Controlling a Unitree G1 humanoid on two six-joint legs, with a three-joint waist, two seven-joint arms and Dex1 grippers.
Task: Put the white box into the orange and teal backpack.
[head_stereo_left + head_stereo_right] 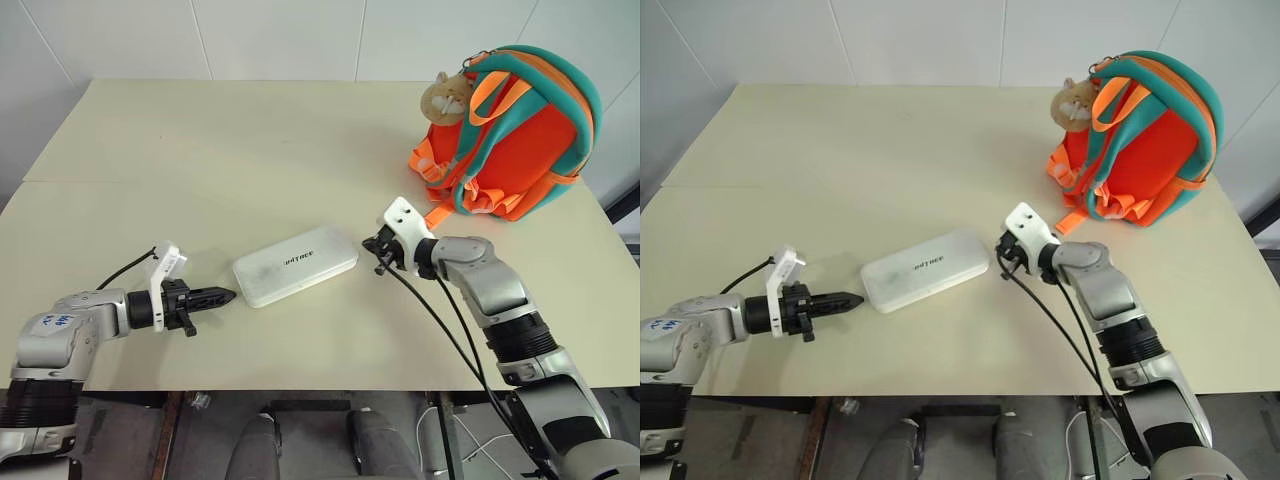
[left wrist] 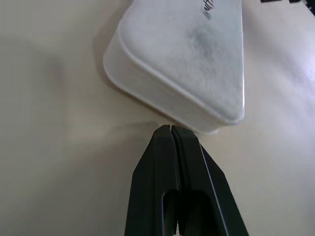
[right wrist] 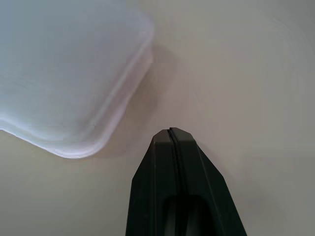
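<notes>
The white box (image 1: 295, 265) lies flat near the middle of the table (image 1: 200, 150), well apart from the orange and teal backpack (image 1: 520, 140) standing upright at the far right corner. The left arm reaches in low from the left, its left gripper (image 1: 228, 296) pressed together and empty, the tip just beside the box's left end. The right arm angles in from the right, and the right gripper (image 3: 170, 132) is likewise pinched together and empty, near the box's right end without touching it.
</notes>
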